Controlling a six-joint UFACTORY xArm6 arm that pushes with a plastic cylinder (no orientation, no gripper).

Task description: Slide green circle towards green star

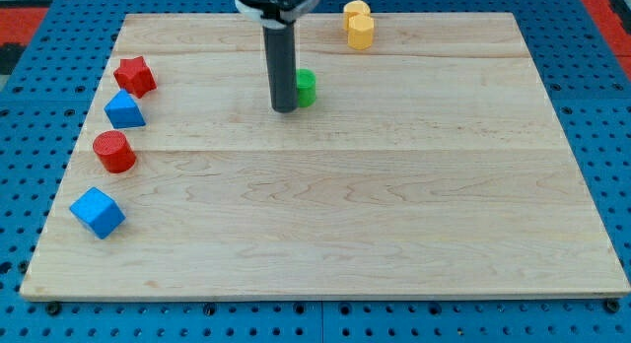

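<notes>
A green block (307, 88) stands near the view's top centre, partly hidden behind the dark rod; its shape looks round, but I cannot tell for sure. My tip (284, 108) rests on the board just left of it and slightly toward the view's bottom, touching or almost touching it. No second green block shows; if there is one, the rod may hide it.
A yellow block pair (359, 26) sits at the view's top, right of the rod. Along the view's left edge stand a red star (135, 76), a blue block (124, 110), a red cylinder (114, 152) and a blue cube (98, 213). The wooden board (394, 205) lies on a blue pegboard.
</notes>
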